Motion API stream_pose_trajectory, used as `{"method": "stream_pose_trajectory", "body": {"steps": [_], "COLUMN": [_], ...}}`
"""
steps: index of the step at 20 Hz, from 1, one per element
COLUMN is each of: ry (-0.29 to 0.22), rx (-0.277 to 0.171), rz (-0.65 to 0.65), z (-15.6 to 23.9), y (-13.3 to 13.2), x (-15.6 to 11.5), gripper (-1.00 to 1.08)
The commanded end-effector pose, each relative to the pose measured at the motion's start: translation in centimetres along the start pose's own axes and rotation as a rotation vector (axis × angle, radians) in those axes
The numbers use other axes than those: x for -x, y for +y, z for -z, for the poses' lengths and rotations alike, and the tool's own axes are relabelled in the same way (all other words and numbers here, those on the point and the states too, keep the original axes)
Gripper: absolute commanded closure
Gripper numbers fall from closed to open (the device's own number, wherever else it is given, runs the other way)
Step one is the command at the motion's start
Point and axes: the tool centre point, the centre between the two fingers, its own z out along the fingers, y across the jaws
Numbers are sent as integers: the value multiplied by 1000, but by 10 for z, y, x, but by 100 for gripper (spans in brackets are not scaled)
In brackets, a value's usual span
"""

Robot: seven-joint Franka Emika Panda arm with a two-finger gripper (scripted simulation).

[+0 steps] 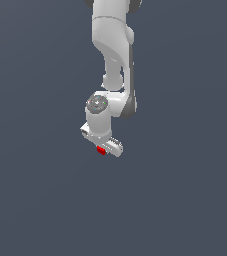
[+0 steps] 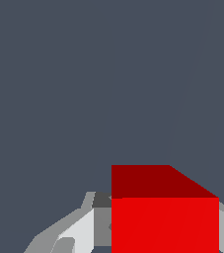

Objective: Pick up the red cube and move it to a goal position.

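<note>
The red cube (image 1: 101,150) is a tiny bright red block sitting under the white hand of the arm in the exterior view. In the wrist view the red cube (image 2: 165,207) fills the space between the grey fingers (image 2: 101,223), which press against both of its sides. My gripper (image 1: 103,148) is shut on the cube. The frames do not show whether the cube rests on the floor or is held above it. No goal marker shows in either view.
The plain dark grey-blue floor (image 1: 185,200) surrounds the arm on all sides. The white arm (image 1: 112,45) comes down from the top of the exterior view. No other objects show.
</note>
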Motion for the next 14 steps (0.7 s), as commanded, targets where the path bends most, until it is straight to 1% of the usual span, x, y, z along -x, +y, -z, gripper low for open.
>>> {"method": "stream_pose_trajectory", "body": {"steps": [1,9,14], "ry": [1,1,1], "rx": [-1,-2,-1], "rz": [1,1,1], "z": [12,57,80], "y": [-2,-8,-12], "x": [13,64,89], "gripper": [108,108,108]}}
